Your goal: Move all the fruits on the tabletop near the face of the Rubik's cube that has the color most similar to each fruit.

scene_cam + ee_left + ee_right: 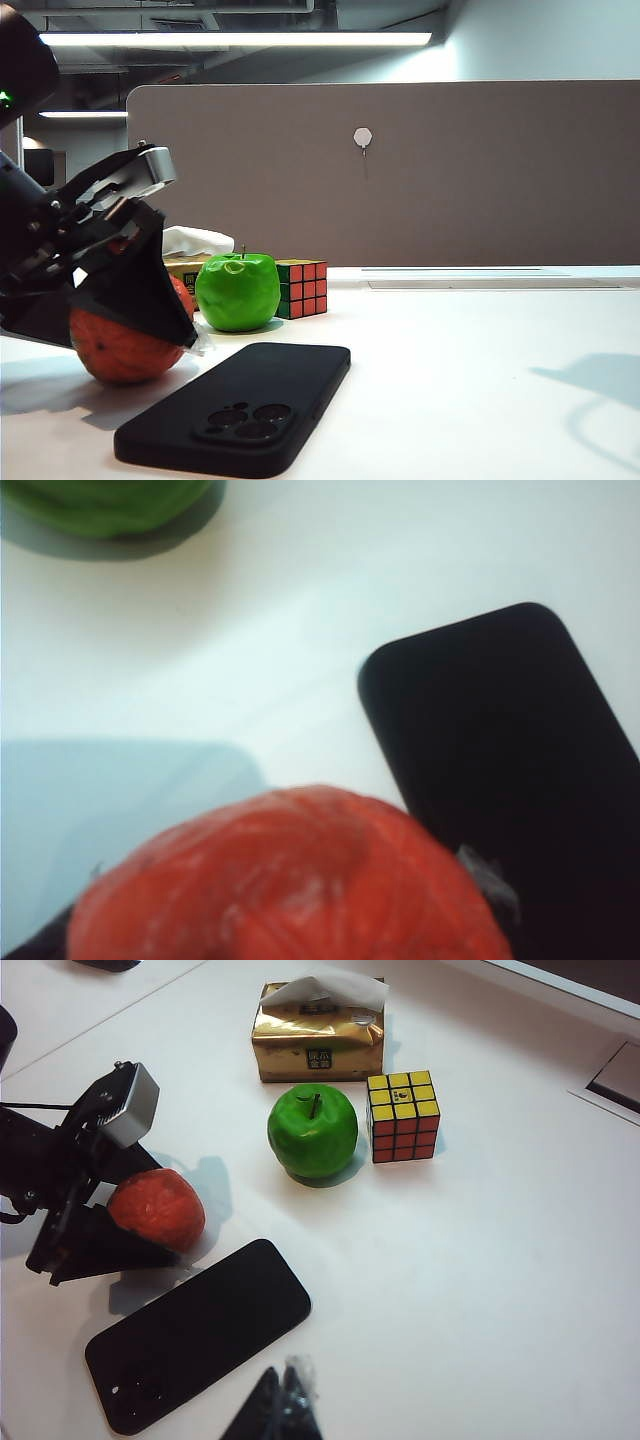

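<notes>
The wrinkly orange (118, 350) rests on the white tabletop (480, 370) at the left. My left gripper (170, 1225) stands open around it, one black finger (150, 300) on each side, and the orange (290, 880) fills the space between the jaws. The green apple (312, 1130) stands beside the Rubik's cube (402, 1116), whose top is yellow. In the exterior view the apple (237, 290) is next to the cube's (302, 287) green face, and its red face points toward the camera. My right gripper (285, 1395) hangs shut above the table, empty.
A black phone (235, 405) lies face down in front of the orange, its edge close to the fruit. A gold tissue pack (318, 1038) sits behind the apple and the cube. A brown partition (450, 170) closes the back.
</notes>
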Controlling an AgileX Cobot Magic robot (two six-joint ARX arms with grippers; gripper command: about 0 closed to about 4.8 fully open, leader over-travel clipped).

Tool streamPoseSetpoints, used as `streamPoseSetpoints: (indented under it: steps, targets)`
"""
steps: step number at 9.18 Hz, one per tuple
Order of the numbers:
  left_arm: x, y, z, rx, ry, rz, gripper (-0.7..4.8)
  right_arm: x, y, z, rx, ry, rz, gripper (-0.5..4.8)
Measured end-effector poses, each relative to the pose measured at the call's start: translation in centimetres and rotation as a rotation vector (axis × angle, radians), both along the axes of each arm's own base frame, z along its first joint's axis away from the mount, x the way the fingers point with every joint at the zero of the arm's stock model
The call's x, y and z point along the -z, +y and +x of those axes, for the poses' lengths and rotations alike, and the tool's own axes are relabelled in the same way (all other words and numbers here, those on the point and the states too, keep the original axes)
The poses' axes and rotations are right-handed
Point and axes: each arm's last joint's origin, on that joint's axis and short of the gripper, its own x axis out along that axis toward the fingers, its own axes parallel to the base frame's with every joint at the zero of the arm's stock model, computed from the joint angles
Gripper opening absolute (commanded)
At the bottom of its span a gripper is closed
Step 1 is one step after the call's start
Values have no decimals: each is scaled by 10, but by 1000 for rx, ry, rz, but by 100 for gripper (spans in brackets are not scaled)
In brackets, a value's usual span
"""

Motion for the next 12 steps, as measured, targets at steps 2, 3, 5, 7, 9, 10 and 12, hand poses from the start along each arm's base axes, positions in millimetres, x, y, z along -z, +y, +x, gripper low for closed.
streamPoseSetpoints:
  steps: [2, 3, 5, 7, 9, 10, 12]
  targets:
    - [0, 0, 0, -6, -2, 5, 344, 0, 0, 0, 0, 0, 0, -1]
    - [0, 0, 0, -4, -8, 3, 269, 0, 0, 0, 0, 0, 0, -1]
    - [-7, -3, 6, -7, -87, -44, 268, 0, 0, 0, 0, 0, 0, -1]
    - [-15, -5, 11, -32, -156, -114, 224, 0, 0, 0, 0, 0, 0, -1]
    - [-35, -11, 22, -33, -275, -181, 217, 0, 0, 0, -1, -1, -1, -1]
    - [-44, -16, 33, -32, -305, -199, 217, 0, 0, 0, -1, -1, -1, -1]
    - [-49, -22, 43, -18, -309, -212, 218, 0, 0, 0, -4, -5, -6, -1]
